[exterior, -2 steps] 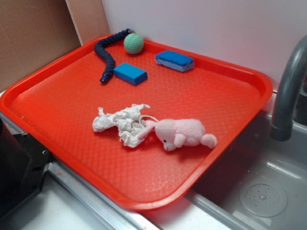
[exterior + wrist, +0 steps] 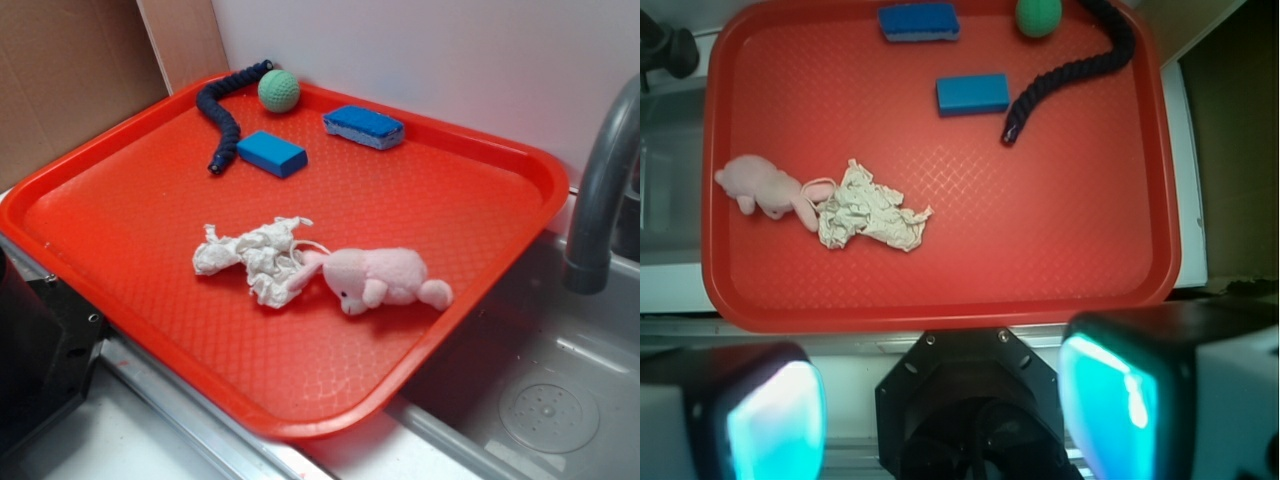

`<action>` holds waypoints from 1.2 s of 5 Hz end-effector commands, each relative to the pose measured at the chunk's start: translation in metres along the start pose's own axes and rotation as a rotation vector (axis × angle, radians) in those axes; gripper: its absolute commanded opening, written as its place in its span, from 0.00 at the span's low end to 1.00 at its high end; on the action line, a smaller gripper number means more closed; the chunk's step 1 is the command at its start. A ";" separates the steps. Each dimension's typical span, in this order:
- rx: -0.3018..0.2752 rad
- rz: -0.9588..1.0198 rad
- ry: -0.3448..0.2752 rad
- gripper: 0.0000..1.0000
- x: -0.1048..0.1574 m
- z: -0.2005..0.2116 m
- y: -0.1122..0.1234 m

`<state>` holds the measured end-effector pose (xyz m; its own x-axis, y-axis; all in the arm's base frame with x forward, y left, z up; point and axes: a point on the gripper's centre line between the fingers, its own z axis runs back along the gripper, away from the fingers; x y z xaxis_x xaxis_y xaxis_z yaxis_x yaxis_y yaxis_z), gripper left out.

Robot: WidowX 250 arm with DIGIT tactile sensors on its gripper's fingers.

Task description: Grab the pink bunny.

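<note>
Task not yet started in any physical sense; nothing is held. The pink bunny (image 2: pixel 385 277) lies on its side on the red tray (image 2: pixel 480 190), toward the tray's near right edge in the exterior view, close to the rim that borders the sink (image 2: pixel 545 400). Its head end touches, or very nearly touches, a crumpled white paper wad (image 2: pixel 255 255) lying just to its left; a thin loop at the bunny's end overlaps the wad's edge.

Gripper (image 2: pixel 940 400): seen only in the wrist view, where the two finger pads (image 2: pixel 770 415) sit at the bottom of the frame, well apart from each other with open space between. The jaws stand apart and empty. The camera looks down over the whole tray from beyond its near edge, so the gripper appears to be high and well short of the bunny.

Other items, all at the far end of the tray and well apart from the bunny: blue block (image 2: pixel 272 153), blue sponge (image 2: pixel 363 126), green ball (image 2: pixel 279 90), dark ribbed tube (image 2: pixel 225 115) curving beside the ball. Grey faucet (image 2: pixel 600 200) stands at the right, over the sink.

Judged progress: near zero. Remaining: travel over the tray to the bunny, align the jaws across its rounded body, descend, close, lift. Likely concern: the wad sits so close that a grasp at the head end could catch paper too; the tail end near the rim looks clearer.
</note>
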<state>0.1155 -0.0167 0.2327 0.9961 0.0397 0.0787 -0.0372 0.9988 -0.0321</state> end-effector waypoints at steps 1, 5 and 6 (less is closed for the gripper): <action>-0.012 -0.502 -0.031 1.00 0.051 -0.075 -0.092; -0.114 -0.900 0.050 1.00 0.076 -0.197 -0.119; -0.117 -0.962 0.080 0.77 0.028 -0.230 -0.116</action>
<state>0.1899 -0.1365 0.0129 0.6051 -0.7905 0.0947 0.7962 0.6009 -0.0712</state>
